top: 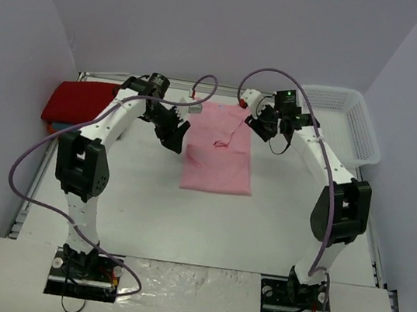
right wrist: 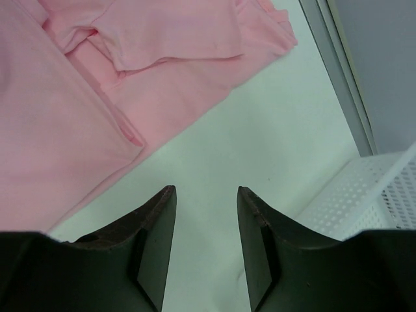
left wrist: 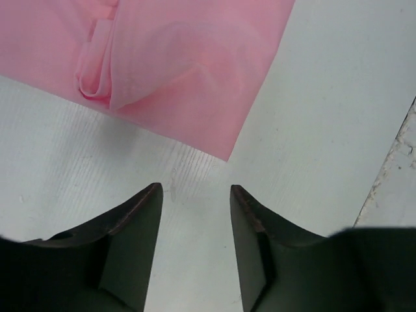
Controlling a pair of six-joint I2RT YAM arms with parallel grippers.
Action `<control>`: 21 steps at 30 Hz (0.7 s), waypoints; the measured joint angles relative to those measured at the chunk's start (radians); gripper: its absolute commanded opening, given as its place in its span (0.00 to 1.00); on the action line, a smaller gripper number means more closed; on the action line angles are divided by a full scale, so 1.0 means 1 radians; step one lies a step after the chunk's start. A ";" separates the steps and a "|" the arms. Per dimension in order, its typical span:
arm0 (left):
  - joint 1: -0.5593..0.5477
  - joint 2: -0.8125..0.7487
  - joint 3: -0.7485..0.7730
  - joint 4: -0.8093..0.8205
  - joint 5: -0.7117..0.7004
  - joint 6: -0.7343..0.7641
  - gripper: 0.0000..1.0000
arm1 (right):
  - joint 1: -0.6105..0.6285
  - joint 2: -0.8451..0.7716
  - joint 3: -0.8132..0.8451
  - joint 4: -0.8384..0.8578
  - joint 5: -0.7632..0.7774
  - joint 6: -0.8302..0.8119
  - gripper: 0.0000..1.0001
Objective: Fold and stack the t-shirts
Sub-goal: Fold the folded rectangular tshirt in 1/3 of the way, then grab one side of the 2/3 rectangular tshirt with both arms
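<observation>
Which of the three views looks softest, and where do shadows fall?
Top external: even, diffuse light, pink t-shirt crisp, barely any shadows. Left wrist: left gripper dark, cloth sharp. Right wrist: right gripper dark, white mesh basket slightly soft.

The folded cloth t-shirt (top: pixel 220 158) is plain light pink, on a white, faintly ribbed desk (top: pixel 207 218). The cloth shirt (top: pixel 79 101) is solid bright red, with a teal-blue cloth edge (top: pixel 54 127) below it. The plastic mesh basket (top: pixel 350 130) is white, patterned with small holes.

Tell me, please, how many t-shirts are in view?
3: pink t-shirt mid-table, red t-shirt at the left edge, teal-blue t-shirt barely showing beneath it; others may be hidden.
</observation>
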 measured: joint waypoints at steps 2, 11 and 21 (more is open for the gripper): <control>-0.006 -0.045 -0.037 0.025 0.000 -0.011 0.37 | -0.002 -0.069 -0.048 0.006 0.000 0.016 0.40; -0.186 -0.236 -0.512 0.266 -0.203 -0.028 0.38 | -0.003 -0.248 -0.269 -0.080 -0.148 0.055 0.41; -0.346 -0.341 -0.714 0.534 -0.478 -0.034 0.44 | -0.002 -0.246 -0.377 -0.159 -0.176 0.096 0.41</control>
